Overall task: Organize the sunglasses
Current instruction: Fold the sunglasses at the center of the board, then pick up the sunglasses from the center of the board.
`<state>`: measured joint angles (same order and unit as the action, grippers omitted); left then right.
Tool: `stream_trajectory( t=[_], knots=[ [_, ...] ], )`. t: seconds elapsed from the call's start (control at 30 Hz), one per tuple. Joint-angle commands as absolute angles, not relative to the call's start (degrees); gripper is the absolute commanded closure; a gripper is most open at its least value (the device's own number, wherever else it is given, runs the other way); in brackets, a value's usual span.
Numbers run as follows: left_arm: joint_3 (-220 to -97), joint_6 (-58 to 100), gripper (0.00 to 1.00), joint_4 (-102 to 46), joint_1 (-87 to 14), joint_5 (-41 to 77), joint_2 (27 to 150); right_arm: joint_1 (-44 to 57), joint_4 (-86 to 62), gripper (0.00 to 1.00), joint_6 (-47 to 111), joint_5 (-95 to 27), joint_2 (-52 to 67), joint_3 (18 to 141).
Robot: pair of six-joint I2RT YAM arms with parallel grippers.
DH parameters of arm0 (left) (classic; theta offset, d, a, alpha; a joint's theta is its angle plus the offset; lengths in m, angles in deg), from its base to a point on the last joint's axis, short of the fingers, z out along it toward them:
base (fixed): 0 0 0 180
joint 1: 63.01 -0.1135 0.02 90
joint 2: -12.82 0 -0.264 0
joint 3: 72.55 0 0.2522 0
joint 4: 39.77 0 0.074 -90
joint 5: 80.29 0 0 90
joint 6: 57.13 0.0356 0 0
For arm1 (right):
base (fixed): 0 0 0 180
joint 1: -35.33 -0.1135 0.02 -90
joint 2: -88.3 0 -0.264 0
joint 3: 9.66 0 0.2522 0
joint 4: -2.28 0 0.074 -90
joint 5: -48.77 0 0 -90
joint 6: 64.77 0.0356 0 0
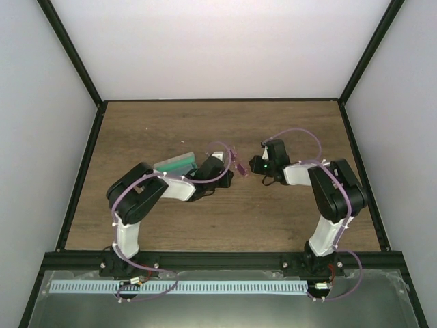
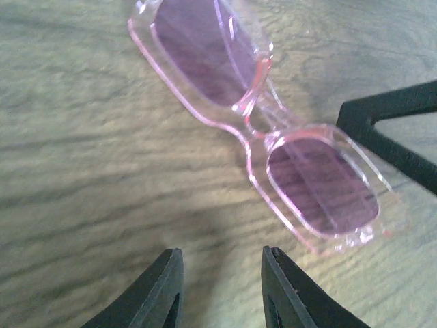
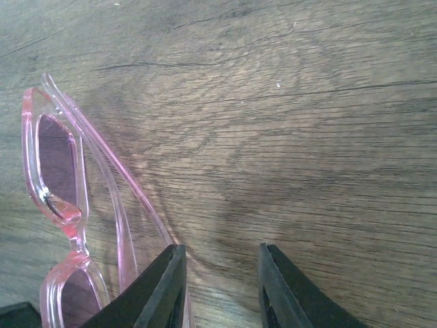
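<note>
The sunglasses, a clear pink frame with magenta lenses, lie on the wooden table between my two grippers. In the left wrist view the sunglasses lie flat just beyond my left gripper, which is open with only table between its fingers. In the right wrist view the sunglasses sit at the left with their thin arms folded. My right gripper is open and empty, its left finger over one thin arm. From above, the left gripper and right gripper flank the glasses.
A grey case with green lining lies open just left of the left arm's wrist. A black finger of the right gripper shows at the right of the left wrist view. Black frame rails border the table.
</note>
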<state>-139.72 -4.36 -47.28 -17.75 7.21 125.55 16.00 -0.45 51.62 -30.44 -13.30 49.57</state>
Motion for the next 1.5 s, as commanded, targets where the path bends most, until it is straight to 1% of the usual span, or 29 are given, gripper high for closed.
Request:
stream_trajectory(
  t=[0.0, 0.2, 0.3, 0.4, 0.53, 0.67, 0.77, 0.87, 0.93, 1.03, 1.07, 1.13, 1.2, 1.23, 1.37, 1.47],
  knots=[
    [-136.1, -3.5, 0.66, -45.4, -17.6, 6.8, 121.6, 15.7, -2.0, 0.68, 50.8, -31.8, -11.2, 50.6],
    [-132.4, -4.9, 0.64, -48.0, -17.7, 4.6, 118.0, 15.1, -3.3, 0.52, 49.3, -30.8, -11.4, 53.7],
    [-131.0, -4.6, 0.64, -48.1, -17.7, 4.2, 115.7, 14.4, -5.6, 0.37, 47.4, -30.2, -13.2, 57.6],
    [-129.7, -3.9, 0.64, -48.0, -17.7, 7.3, 112.8, 13.2, -9.3, 0.24, 44.1, -30.9, -15.8, 63.9],
    [-127.8, -3.1, 0.63, -47.8, -17.7, 6.0, 109.0, 12.8, -17.9, 0.18, 39.0, -30.6, -20.0, 72.6],
    [-127.7, -2.2, 0.63, -44.8, -18.6, 3.5, 107.3, 12.7, -23.4, 0.16, 36.1, -30.7, -22.5, 77.2],
    [-125.3, -3.0, 0.63, -46.1, -20.1, 2.9, 105.5, 11.1, -25.8, 0.14, 34.8, -31.8, -24.0, 78.4],
    [-123.1, -4.4, 0.56, -48.0, -21.8, 2.9, 103.8, 8.5, -28.4, 0.11, 33.3, -33.8, -26.4, 80.1],
    [-122.0, -4.7, 0.47, -48.9, -22.1, 3.3, 102.9, 6.7, -29.7, 0.07, 33.3, -36.4, -28.0, 81.2],
    [-120.9, -4.7, 0.32, -50.0, -22.2, 3.9, 101.7, 6.0, -29.7, 0.06, 33.7, -36.8, -28.9, 80.9],
    [-120.8, -4.7, 0.23, -50.2, -22.1, 4.4, 101.6, 6.0, -29.7, 0.06, 33.8, -37.0, -29.0, 80.8],
    [-120.3, -4.6, 0.11, -50.8, -22.2, 4.9, 101.0, 5.9, -30.2, 0.08, 34.2, -38.7, -29.0, 80.4],
    [-119.7, -4.9, 0.02, -51.4, -22.2, 5.1, 100.2, 5.9, -30.6, 0.12, 34.6, -39.8, -28.5, 80.0],
    [-119.4, -4.9, 0.00, -51.6, -22.2, 5.1, 99.8, 5.8, -30.8, 0.13, 34.7, -40.2, -28.1, 79.7],
    [-119.1, -4.7, 0.00, -51.7, -22.2, 4.7, 99.0, 5.7, -31.1, 0.17, 35.2, -41.2, -26.2, 78.5],
    [-119.2, -4.7, 0.00, -51.6, -22.2, 4.5, 99.2, 5.8, -31.1, 0.24, 35.3, -41.4, -25.3, 77.6]
  ],
)
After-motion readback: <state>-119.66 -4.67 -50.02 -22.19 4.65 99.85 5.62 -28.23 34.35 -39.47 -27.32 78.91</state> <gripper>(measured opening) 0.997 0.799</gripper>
